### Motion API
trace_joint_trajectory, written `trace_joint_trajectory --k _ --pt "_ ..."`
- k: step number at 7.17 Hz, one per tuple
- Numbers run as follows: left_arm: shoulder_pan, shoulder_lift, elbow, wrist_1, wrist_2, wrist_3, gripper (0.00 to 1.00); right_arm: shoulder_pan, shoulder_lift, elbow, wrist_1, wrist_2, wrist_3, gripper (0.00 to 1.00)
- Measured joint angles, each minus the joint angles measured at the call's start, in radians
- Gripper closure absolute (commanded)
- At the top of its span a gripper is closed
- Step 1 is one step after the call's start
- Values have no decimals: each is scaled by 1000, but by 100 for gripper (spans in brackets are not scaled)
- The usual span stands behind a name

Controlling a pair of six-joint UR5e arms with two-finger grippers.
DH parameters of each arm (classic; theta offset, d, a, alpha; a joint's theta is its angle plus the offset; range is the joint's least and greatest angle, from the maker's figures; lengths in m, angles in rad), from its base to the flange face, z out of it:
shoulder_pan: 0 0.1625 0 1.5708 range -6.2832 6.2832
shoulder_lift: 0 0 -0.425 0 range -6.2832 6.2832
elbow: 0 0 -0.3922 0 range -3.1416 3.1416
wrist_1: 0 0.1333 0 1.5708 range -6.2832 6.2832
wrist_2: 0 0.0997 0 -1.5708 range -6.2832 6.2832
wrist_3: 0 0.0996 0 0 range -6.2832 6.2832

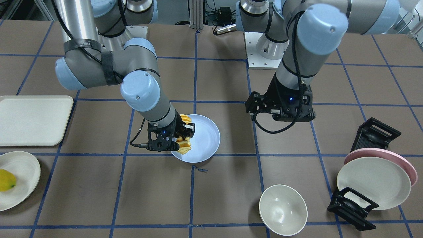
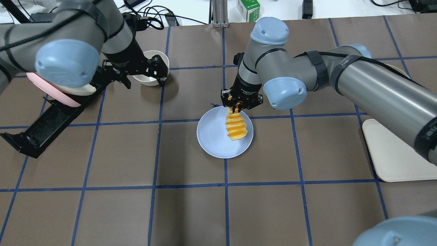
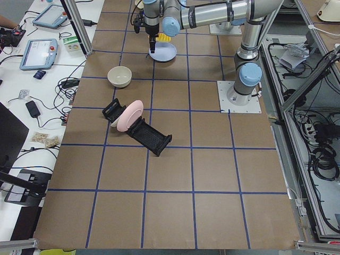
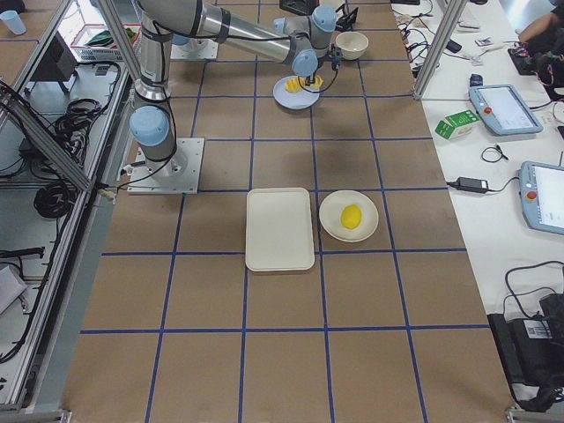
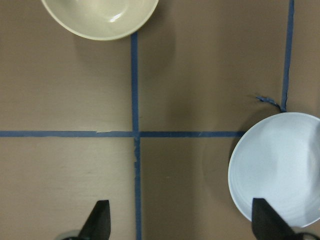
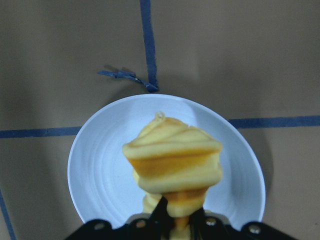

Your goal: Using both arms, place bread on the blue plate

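The bread, a ridged yellow-orange loaf, hangs tilted over the blue plate near the table's middle. My right gripper is shut on the loaf's far end, above the plate's far rim. The right wrist view shows the bread below the gripper, with the plate under it. In the front view the right gripper holds the bread at the plate's edge. My left gripper is open and empty, above the table beside the plate; its fingertips stand wide apart.
A cream bowl stands just beyond the left gripper. A black dish rack holds a pink plate and a cream plate. A cream tray and a cream plate with a yellow fruit lie on the right arm's side.
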Motion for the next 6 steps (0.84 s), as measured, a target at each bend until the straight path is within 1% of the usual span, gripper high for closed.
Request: trace_joint_trajectory --k 1,2,3,4,5,6 --pt "15 16 61 -107 11 21 0 23 26 2 -31 0 48 100" --pt "23 37 97 -170 18 41 0 40 46 3 -57 0 77 100" --pt "28 59 108 -195 25 78 0 50 56 7 -67 0 90 89" --pt "33 67 105 -193 28 112 0 54 60 21 -69 0 97 77" --pt "33 69 97 -176 26 126 0 56 59 46 -72 1 103 28" --pt "31 75 82 -166 19 130 0 56 58 65 -75 1 106 0"
